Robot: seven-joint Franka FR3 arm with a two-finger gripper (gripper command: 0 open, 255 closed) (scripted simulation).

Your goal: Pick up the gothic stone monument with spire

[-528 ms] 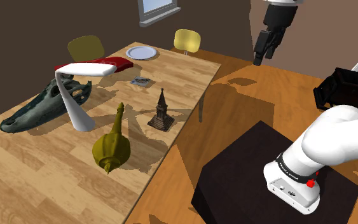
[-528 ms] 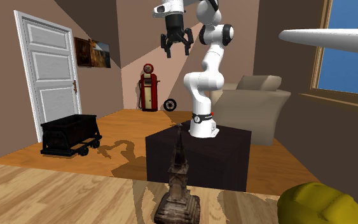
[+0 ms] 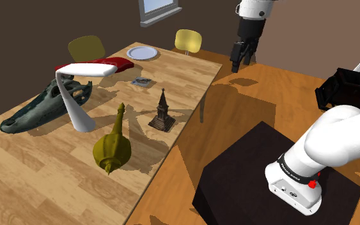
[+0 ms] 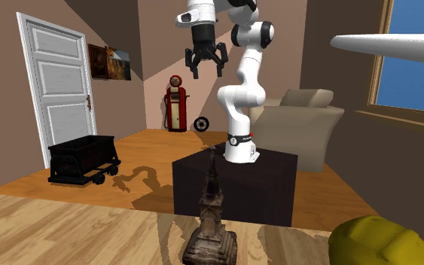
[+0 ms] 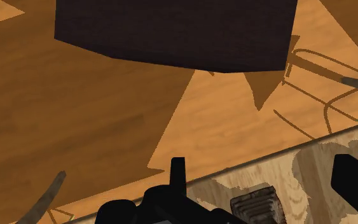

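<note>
The gripper (image 3: 238, 59) has swung in toward the surface (image 3: 38, 172) and dipped a little, its fingers spread wide and empty. The monument (image 3: 162, 114) stands upright near the surface's edge, well apart from it. The grey block in the wrist view is probably its base. I'd judge the approach barely begun.

i see a light wood table (image 3: 38, 182) carrying a dark spired monument (image 3: 162, 112), olive gourd shape (image 3: 112, 148), white curved stand (image 3: 77, 96), dark skull (image 3: 41, 107), red object (image 3: 101, 64), grey plate (image 3: 141, 52), small grey tile (image 3: 142, 82).
</note>
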